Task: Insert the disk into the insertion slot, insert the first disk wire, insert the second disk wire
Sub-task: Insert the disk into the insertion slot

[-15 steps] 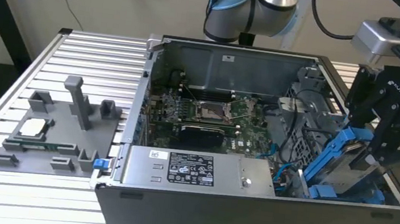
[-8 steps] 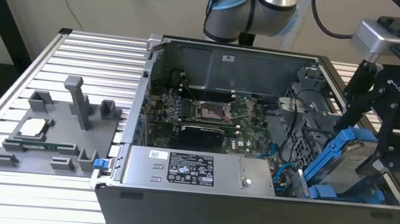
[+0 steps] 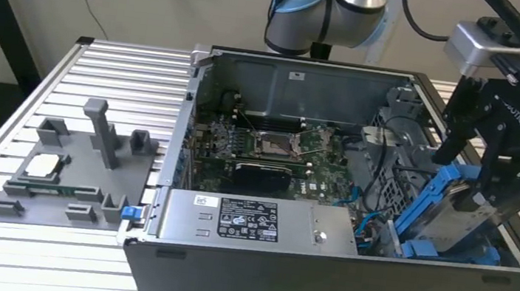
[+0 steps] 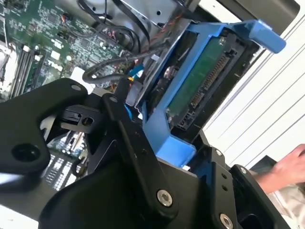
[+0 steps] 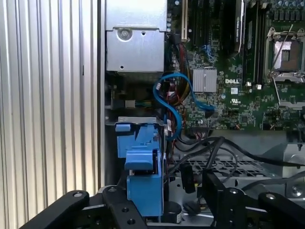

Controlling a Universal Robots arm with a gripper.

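Observation:
In the exterior view my gripper hangs over the front right corner of the open computer case, open by the disk. The disk is a silver drive in a blue plastic carrier, and it rests tilted. Its lower end reaches down to the insertion slot, a dark bay with blue fittings. In the second wrist view the disk shows its green circuit board and connector between my black fingers. In the first wrist view a blue disk wire and black wires lie loose beside the blue carrier.
The case stands on a slatted metal table. Inside it are the motherboard with its silver processor socket and a grey power supply. A grey fixture tray lies at the exterior view's left. A person's hand is near the case.

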